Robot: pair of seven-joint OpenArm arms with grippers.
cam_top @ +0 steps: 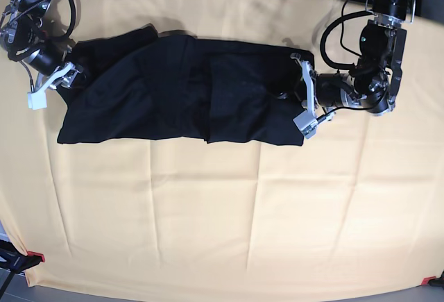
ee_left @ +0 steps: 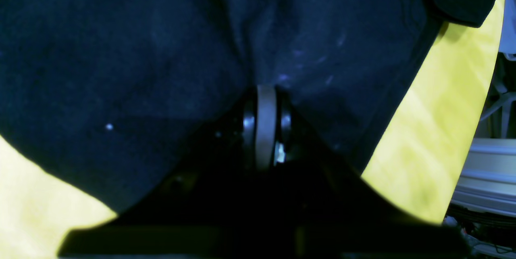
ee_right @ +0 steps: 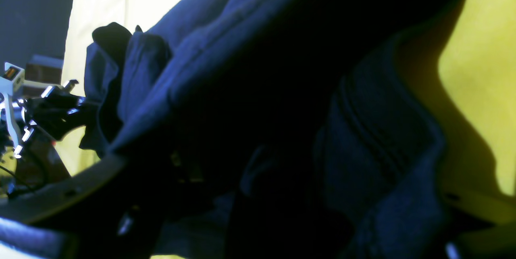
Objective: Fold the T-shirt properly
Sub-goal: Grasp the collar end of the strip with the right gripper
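The T-shirt (cam_top: 177, 94) lies across the far half of the worktop (cam_top: 222, 212), spread on the yellow cloth (cam_top: 208, 205) as a long black band running from one arm to the other, with its near edge almost straight and its far edge uneven. A fold line crosses it near the middle, where one layer overlaps another. In the base view the left gripper (cam_top: 300, 97) sits at that view's right end of the garment, low over the fabric, and the left wrist view shows its jaws pressed together with the black cloth bunched into a crease right at their tips (ee_left: 266, 89); they are closed, apparently pinching the shirt's fabric. Around them the T-shirt (ee_left: 141, 69) fills most of that view, with strips of yellow cloth (ee_left: 435, 130) showing at the right and lower left. The right gripper (cam_top: 66, 73) is at the opposite end of the garment, by the bunched corner near the sleeve. In the right wrist view the T-shirt (ee_right: 262, 69) drapes in dark blue-black folds directly over the camera, hiding the fingertips; the jaws stand wide apart, and whether any cloth rests between them cannot be told. Yellow cloth (ee_right: 479, 69) is visible at the right of that view. The near half of the worktop shows only the creased yellow cloth.
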